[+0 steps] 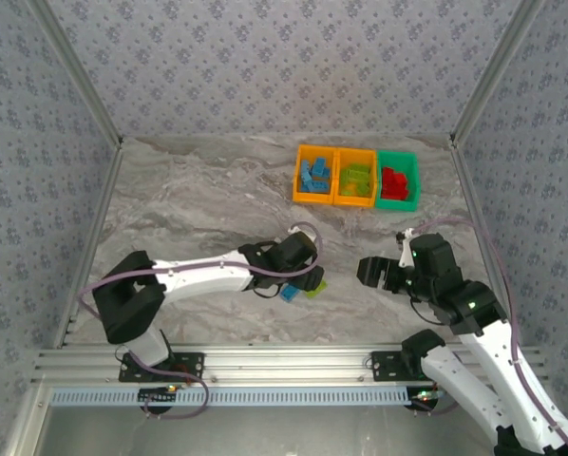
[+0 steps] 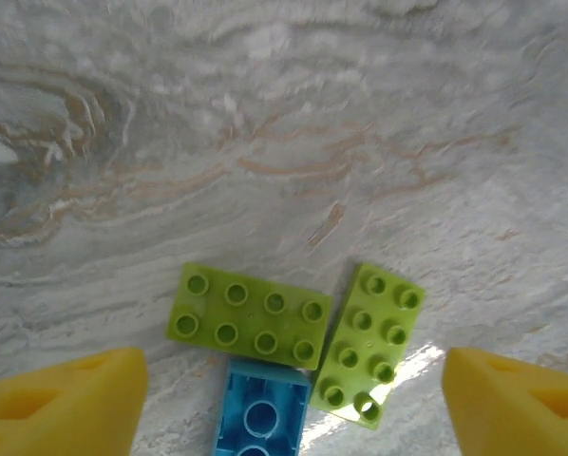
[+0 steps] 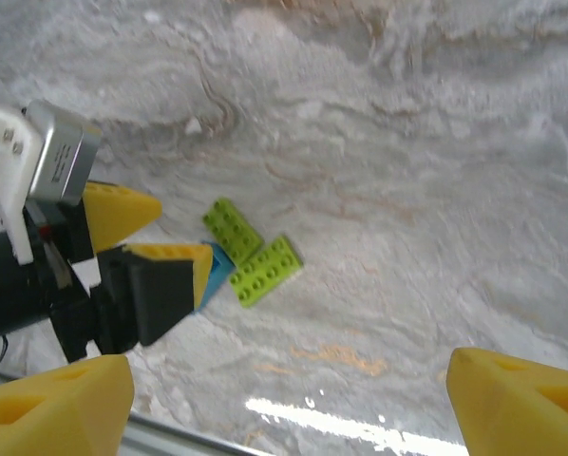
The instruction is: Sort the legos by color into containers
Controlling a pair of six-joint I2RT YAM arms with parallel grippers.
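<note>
From above, the job looks most of the way done. Far beyond both hands, at the back of the table (image 1: 189, 190), three bins stand touching in a row. There is an orange bin (image 1: 314, 148) with blue bricks, a second orange bin (image 1: 355, 151) with lime ones, and a green bin (image 1: 398, 155) with red ones. Each seems to hold one colour, as far as I can tell. The loose pieces I can see are a small cluster right under the left gripper (image 1: 308, 280): a blue brick (image 1: 290, 293) and lime bricks (image 1: 314, 288). The right gripper (image 1: 374, 273) hangs off to the side of them.

At the left wrist, the yellow fingers (image 2: 66, 404) stand wide apart and clamp nothing. The blue brick (image 2: 258, 418) lies between them, close in. Just ahead of it, touching it, are two lime bricks, studs up: one lies crosswise (image 2: 249, 315), the other slanted beside it (image 2: 369, 345).

At the right wrist, the fingers (image 3: 56, 408) are spread wide over bare table, holding nothing. Ahead of them the left gripper (image 3: 156, 237) sits with its jaws parted, the cluster at its fingertips.

I'd say three bricks are left to sort: one for the blue bin, two for the lime bin.
</note>
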